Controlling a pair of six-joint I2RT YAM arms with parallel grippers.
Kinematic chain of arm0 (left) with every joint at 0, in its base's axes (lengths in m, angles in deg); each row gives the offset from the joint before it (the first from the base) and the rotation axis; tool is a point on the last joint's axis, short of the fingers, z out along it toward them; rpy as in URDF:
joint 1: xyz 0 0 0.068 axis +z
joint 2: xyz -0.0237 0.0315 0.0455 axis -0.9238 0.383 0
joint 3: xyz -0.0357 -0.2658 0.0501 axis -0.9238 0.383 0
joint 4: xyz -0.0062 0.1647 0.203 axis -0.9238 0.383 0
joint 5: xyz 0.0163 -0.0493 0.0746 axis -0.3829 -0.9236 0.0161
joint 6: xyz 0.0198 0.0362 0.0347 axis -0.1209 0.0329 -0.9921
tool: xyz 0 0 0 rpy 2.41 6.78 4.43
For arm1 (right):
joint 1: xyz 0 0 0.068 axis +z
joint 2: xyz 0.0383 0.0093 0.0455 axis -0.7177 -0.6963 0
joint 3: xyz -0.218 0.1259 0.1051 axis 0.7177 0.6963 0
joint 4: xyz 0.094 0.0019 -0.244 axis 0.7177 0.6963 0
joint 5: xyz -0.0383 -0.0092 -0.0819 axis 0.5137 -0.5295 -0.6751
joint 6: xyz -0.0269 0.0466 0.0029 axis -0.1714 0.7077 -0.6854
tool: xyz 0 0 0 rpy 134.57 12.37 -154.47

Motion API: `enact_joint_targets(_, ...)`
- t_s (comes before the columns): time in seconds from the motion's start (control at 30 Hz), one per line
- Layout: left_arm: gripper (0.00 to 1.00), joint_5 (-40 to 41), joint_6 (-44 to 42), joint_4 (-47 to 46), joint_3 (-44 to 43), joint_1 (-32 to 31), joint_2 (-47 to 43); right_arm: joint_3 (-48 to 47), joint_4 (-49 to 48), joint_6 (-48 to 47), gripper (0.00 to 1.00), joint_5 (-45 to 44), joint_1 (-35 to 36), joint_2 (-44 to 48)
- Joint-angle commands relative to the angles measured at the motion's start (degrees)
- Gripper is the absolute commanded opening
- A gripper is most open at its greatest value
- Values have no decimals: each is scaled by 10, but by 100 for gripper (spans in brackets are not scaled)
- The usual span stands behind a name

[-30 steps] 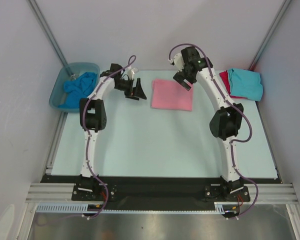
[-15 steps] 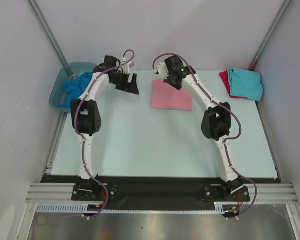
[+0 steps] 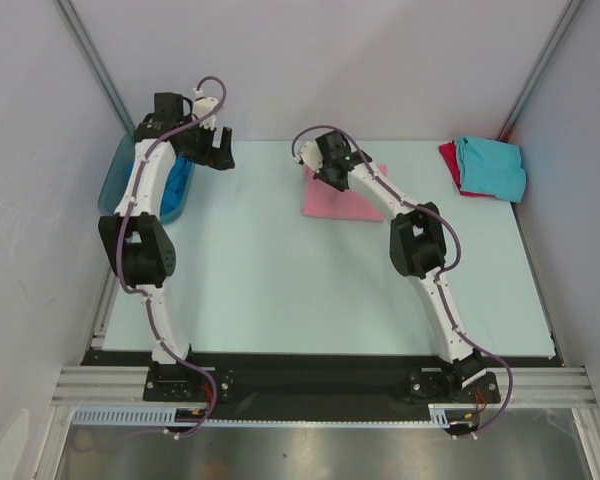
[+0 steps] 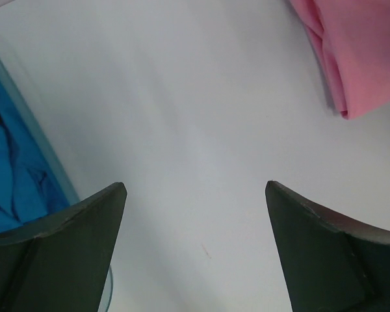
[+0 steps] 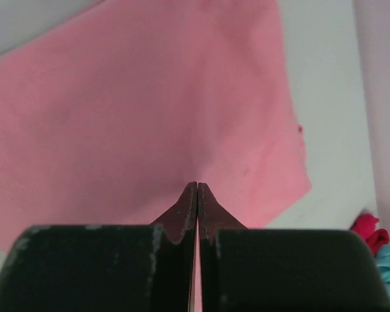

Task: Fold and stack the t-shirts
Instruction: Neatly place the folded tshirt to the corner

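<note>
Mid-bench (image 3: 280,290): pink tee (image 5: 117,117) lies folded, right pincer (image 5: 197,187) shut over its middle, cloth smooth at the tips. Far left: blue tee (image 4: 10,169) crumpled in tub (image 3: 113,190); left pincer (image 4: 195,185) released, hovering beside it. Far right: turquoise tee (image 3: 492,168) folded on red tee (image 3: 448,157). Judgement: two stacked, pink awaits stacking, blue not yet folded.

My left arm (image 3: 140,215) rises from its base, bends at the elbow and stretches to the far left corner, with the wrist tipped downward. My left jaws stand wide apart, the two fingers (image 4: 65,250) well separated. My right arm (image 3: 420,250) leans inward and extends toward the far middle. My right jaws are pressed tight together, the fingertips (image 5: 185,211) meeting along one line.
</note>
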Motion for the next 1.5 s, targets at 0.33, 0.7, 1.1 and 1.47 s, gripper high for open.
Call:
enact_joint_targets(0.33,97,70,-61,33,-16,25,-74,78,-5,44,0,71,-10,-1)
enact_joint_targets(0.7,98,84,-74,46,-70,31,-64,120,16,52,0,87,-87,22)
enact_joint_targets(1.1,99,92,-84,49,-107,30,-50,148,21,44,0,79,-127,34)
enact_joint_targets(1.47,100,86,-79,50,-115,30,-42,196,23,24,0,50,-182,69)
